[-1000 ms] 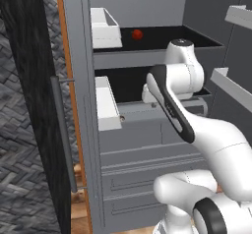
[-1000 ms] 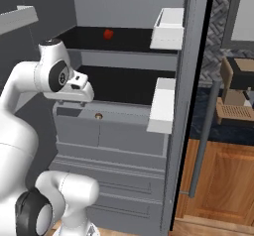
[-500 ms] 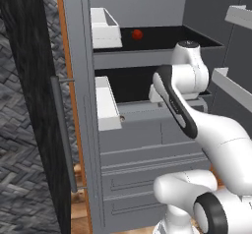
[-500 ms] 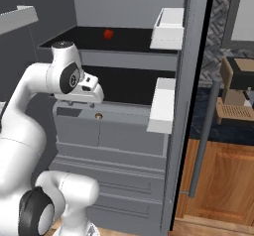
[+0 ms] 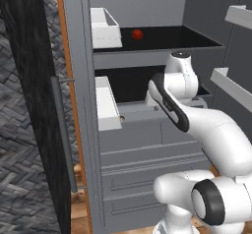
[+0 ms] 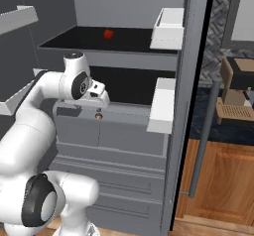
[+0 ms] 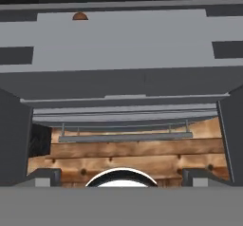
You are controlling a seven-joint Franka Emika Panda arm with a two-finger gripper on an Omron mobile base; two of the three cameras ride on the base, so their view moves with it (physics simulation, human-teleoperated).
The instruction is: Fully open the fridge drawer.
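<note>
The fridge drawer [image 6: 119, 131] is a wide plain grey box under the dark lower shelf, and its front [image 5: 142, 130] looks pushed in. Its small round pale knob [image 6: 98, 115] sits near the top edge, also seen as a brownish dot [image 7: 79, 16]. My gripper [image 6: 102, 101] hangs just above and slightly right of the knob, pointing down in front of the drawer. In the hand view the gripper [image 7: 121, 176] is open, its fingertips [image 7: 45, 175] wide apart with nothing between them. In the left base view my arm hides the hand.
White door bins [image 6: 161, 106] [image 5: 107, 105] jut out beside the drawer, with others higher up [image 6: 168, 24] [image 5: 106, 29]. A red item [image 6: 107, 33] lies on the upper shelf. Knobless grooved fronts [image 6: 119, 185] sit below. The door handle [image 6: 203, 131] and a wooden cabinet [image 6: 223, 190] stand right.
My hand has moved toward the knob, rightward and a little down in the right base view. The drawer has not moved.
</note>
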